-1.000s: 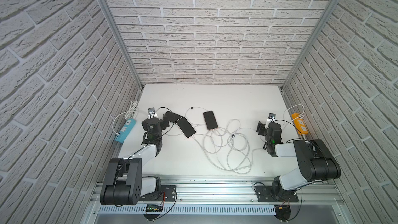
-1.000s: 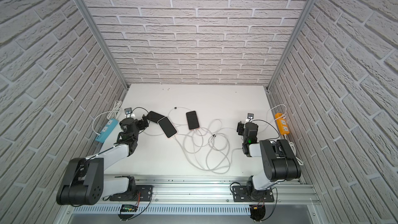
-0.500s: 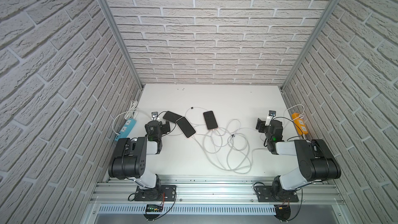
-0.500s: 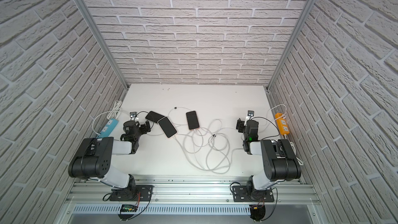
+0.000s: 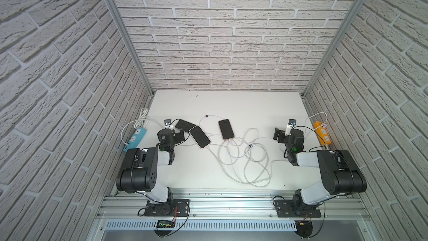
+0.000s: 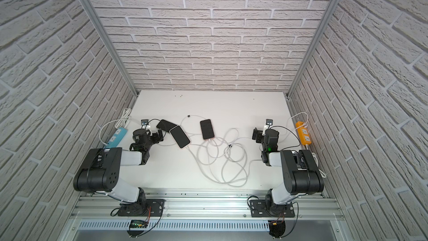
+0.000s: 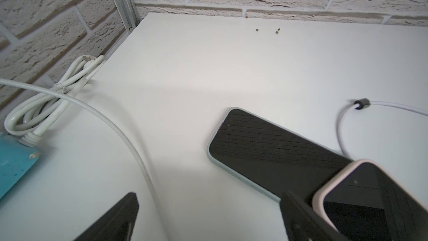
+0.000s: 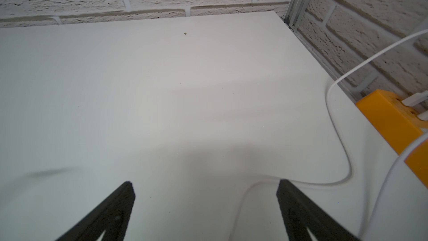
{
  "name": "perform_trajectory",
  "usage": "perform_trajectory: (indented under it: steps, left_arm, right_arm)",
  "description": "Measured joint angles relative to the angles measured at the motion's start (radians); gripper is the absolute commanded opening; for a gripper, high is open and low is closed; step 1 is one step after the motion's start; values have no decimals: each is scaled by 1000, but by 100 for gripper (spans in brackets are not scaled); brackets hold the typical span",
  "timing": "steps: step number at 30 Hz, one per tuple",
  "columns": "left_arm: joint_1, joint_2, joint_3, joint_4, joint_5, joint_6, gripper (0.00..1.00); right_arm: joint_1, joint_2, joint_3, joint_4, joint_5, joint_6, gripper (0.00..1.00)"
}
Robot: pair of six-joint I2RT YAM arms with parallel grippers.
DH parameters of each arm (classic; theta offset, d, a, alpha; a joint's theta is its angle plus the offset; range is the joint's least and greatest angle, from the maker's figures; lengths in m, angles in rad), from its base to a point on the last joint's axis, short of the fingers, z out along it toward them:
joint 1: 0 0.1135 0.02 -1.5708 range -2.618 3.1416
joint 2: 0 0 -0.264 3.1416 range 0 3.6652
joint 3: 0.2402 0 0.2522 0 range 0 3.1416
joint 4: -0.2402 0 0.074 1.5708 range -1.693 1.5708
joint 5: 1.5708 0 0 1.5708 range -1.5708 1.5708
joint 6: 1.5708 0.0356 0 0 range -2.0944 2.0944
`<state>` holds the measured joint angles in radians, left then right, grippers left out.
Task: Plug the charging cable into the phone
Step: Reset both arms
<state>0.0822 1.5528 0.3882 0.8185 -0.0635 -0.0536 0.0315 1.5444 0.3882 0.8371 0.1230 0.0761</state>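
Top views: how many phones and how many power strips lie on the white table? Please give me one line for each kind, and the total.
Phones: 3 (pale-cased phone, pink-cased phone, centre phone)
Power strips: 2 (blue power strip, orange power strip)
Total: 5

Flat on desk (image 5: 231,105), screens dark and facing up: centre phone (image 5: 226,129), alone, mid-frame; pink-cased phone (image 5: 199,136) left of it, overlapping a corner of pale-green-cased phone (image 5: 184,125). White charging cable (image 5: 254,183) loose in tangled loops, lower centre, reaching lower edges of centre and pink-cased phones.
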Motion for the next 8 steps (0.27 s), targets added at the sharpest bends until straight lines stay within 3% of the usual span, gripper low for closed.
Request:
perform_trajectory:
  steps: [8]
  left_arm:
    - [10, 0, 1, -3, 14, 0, 98]
  right_arm:
    - [0, 0, 0, 0, 0, 0, 99]
